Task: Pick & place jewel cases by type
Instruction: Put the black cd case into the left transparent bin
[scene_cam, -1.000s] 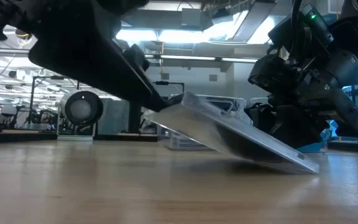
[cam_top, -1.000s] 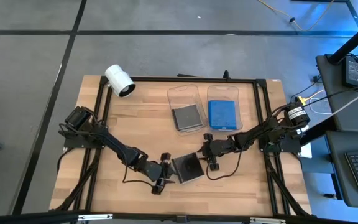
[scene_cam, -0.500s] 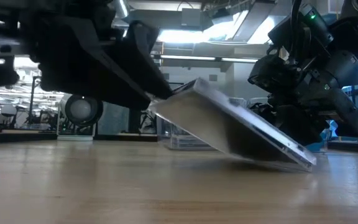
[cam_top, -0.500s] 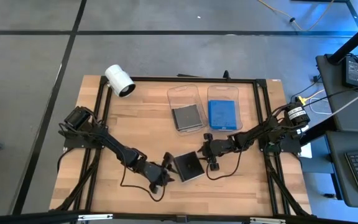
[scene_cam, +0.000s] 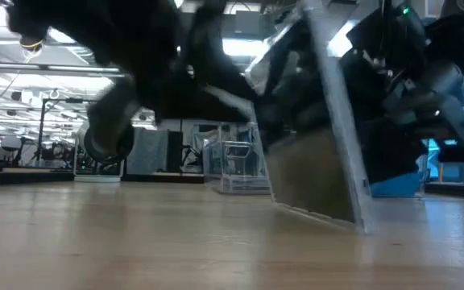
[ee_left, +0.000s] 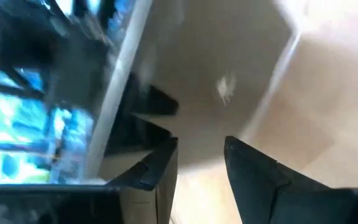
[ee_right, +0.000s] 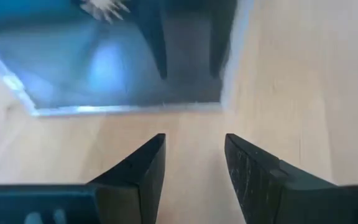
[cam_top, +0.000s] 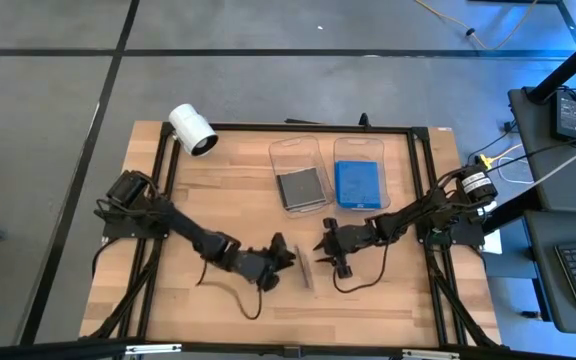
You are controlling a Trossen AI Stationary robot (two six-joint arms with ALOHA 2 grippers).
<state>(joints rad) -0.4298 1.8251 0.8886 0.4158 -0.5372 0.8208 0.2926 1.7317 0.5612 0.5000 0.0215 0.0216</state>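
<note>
A dark grey jewel case (cam_top: 306, 270) stands almost upright on its lower edge between my two grippers, near the table's middle front. In the low view the jewel case (scene_cam: 321, 161) leans a little. My left gripper (cam_top: 286, 255) is open at its left-facing face. My right gripper (cam_top: 323, 247) is open just to the case's right, a short gap away, as the right wrist view shows (ee_right: 194, 137). Another dark case lies in the left clear tub (cam_top: 301, 185). A blue case lies in the right clear tub (cam_top: 358, 183). My left gripper (ee_left: 201, 140) comes in level from the table's left with its fingers apart. One fingertip (ee_left: 166, 149) seems to lie against the case's left-facing face (ee_left: 185, 93), meeting its own reflection there. The case stands nearly upright with its lower edge (scene_cam: 321, 216) on the table.
A white cylinder (cam_top: 193, 130) lies at the far left corner. The two clear tubs sit side by side at the far middle. A black frame (cam_top: 308, 127) runs around the table. Bare wood lies at the near edge and at the left.
The left gripper moved toward the table's right and raised the case's left edge. The case went from leaning low on its right edge to almost upright, its lower edge staying on the table. The right arm kept still.
</note>
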